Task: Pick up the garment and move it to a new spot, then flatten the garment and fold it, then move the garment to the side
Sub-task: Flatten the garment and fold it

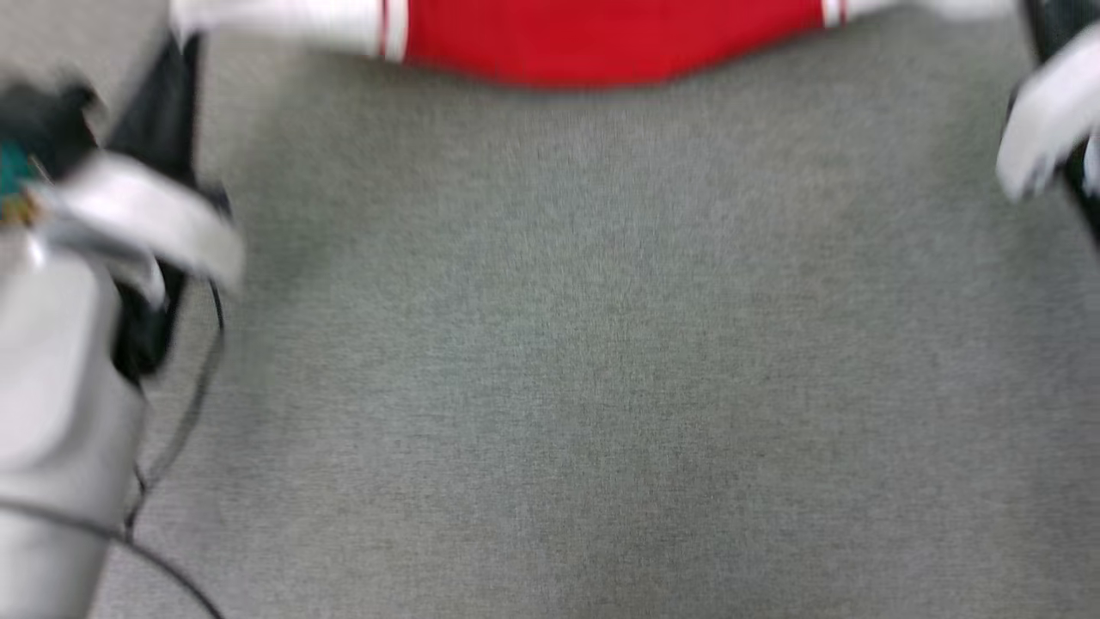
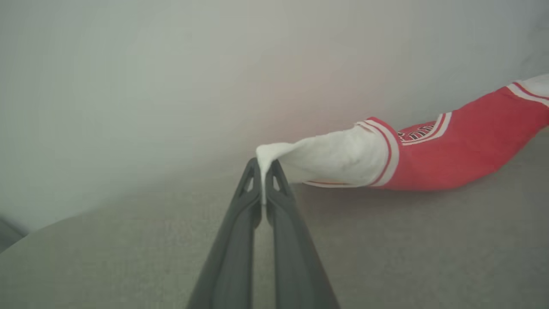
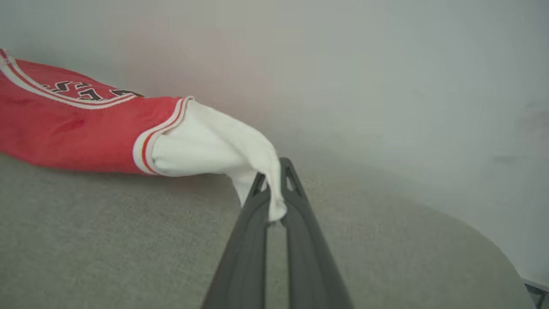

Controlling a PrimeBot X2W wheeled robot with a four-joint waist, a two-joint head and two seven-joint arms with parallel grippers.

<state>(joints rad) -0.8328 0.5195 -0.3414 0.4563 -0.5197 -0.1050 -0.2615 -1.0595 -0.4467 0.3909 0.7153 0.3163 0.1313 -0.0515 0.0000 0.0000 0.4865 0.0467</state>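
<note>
Left forearm: pale casing (image 1: pixel 60 387) at the lower left of the head view, blurred, with a thin dark cable (image 1: pixel 185 413) looping beside it
Right forearm: pale casing (image 1: pixel 1044 129) at the upper right of the head view, also blurred
Worktop: grey woven cloth surface (image 1: pixel 601 344); its near and middle parts lie bare, and in the right wrist view its edge curves round at the right
Left gripper: (image 2: pixel 262 165) the two dark fingers are pressed together on the tip of one white sleeve, a thin fold of the cloth pinched between them and held above the worktop
Right gripper: (image 3: pixel 274 169) fingers drawn tight on the tip of the other white sleeve, with a small tag of cloth hanging down between them
Garment: (image 2: pixel 446 159) stretched sideways between the two grippers towards the worktop's far edge; each sleeve rises to its gripper, and the red body sags between them, low over the grey cloth with its shadow right beneath; whether it touches the cloth I cannot tell
Trim and print: red-and-white stripes ring each sleeve seam; black and white lettering shows on the upper side of the red body, too foreshortened to read
Wall: plain pale surface (image 3: pixel 386 64) behind the far edge
</note>
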